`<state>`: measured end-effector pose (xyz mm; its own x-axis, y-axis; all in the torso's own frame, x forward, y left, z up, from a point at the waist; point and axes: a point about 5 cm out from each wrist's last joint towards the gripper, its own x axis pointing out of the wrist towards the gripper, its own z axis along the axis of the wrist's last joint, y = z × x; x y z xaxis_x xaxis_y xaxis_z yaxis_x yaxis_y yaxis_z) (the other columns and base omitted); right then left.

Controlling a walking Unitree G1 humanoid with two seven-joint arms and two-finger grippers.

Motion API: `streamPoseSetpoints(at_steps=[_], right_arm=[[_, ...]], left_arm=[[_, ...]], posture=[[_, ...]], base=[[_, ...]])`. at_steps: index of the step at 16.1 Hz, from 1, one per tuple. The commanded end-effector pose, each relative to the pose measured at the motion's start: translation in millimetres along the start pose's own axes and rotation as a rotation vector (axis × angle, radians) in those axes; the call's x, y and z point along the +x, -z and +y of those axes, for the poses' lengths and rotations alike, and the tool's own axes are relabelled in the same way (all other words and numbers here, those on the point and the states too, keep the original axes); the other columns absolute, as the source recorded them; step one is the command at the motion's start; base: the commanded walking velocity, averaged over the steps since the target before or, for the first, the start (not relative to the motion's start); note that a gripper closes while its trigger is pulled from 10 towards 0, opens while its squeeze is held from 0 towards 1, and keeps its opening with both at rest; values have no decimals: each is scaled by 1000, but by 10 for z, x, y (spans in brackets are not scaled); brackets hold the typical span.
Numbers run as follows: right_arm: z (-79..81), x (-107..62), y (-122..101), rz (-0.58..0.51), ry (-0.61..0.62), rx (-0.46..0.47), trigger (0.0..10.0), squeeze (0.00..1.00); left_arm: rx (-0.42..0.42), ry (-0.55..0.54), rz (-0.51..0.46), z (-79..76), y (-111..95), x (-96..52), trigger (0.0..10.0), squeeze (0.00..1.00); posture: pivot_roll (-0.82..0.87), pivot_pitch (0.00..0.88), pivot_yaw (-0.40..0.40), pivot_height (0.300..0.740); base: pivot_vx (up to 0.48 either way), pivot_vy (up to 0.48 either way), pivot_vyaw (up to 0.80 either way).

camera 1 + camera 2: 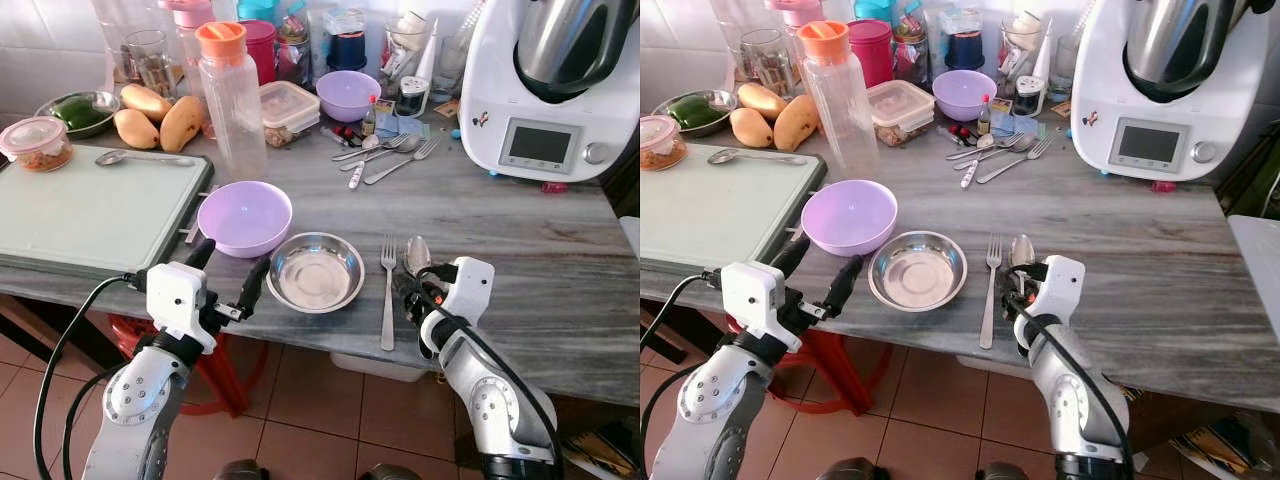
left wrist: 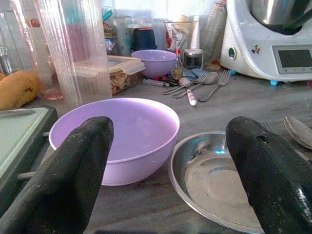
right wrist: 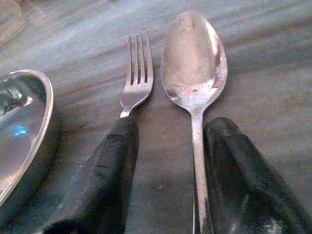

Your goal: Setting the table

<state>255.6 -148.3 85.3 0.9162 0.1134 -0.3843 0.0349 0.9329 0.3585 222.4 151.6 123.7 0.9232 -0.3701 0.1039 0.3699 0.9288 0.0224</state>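
A steel bowl [image 1: 315, 272] sits near the front edge of the grey table [image 1: 520, 250], with a purple bowl [image 1: 244, 216] just behind it to the left. Right of the steel bowl lie a fork [image 1: 388, 290] and a spoon [image 1: 416, 254], side by side. My right gripper [image 3: 170, 129] rests low over the spoon's handle. Its fingers [image 3: 114, 161] are apart on either side of the handle, and the spoon lies flat on the table. My left gripper [image 1: 232, 258] hovers open at the table's edge, in front of both bowls, holding nothing.
A pale cutting board [image 1: 90, 210] fills the left of the table. Behind stand a tall plastic bottle [image 1: 232, 100], mangoes [image 1: 150, 115], jars, a second purple bowl [image 1: 347, 93] and loose cutlery [image 1: 385, 155]. A white kitchen machine [image 1: 545, 90] stands at the back right.
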Motion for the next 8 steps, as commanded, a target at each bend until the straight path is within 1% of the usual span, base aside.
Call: streamPoseSetpoints(at_steps=[1,2,4,5,8], right_arm=[[-57,-15,-15,-23,30,-6,10000,1000],[-65,-21,-74,-64,37,-1,10000,1000],[-62,-38,-207,-165,43,-37,10000,1000],[-63,-39,-214,-171,45,-36,10000,1000],[-71,-63,-321,-255,60,-75,10000,1000]], left_arm=[[8,0,3,3,-1,20,10000,0],[7,0,2,1,-2,25,10000,0],[2,1,-3,-11,-4,44,10000,0],[2,1,-4,-12,-5,45,10000,0],[2,-11,-10,-9,-9,64,10000,0]], posture=[[39,15,14,740],[38,15,14,740],[35,11,16,740],[35,11,16,740],[35,0,17,740]], base=[[0,0,0],[0,0,0],[0,0,0],[0,0,0],[0,0,0]])
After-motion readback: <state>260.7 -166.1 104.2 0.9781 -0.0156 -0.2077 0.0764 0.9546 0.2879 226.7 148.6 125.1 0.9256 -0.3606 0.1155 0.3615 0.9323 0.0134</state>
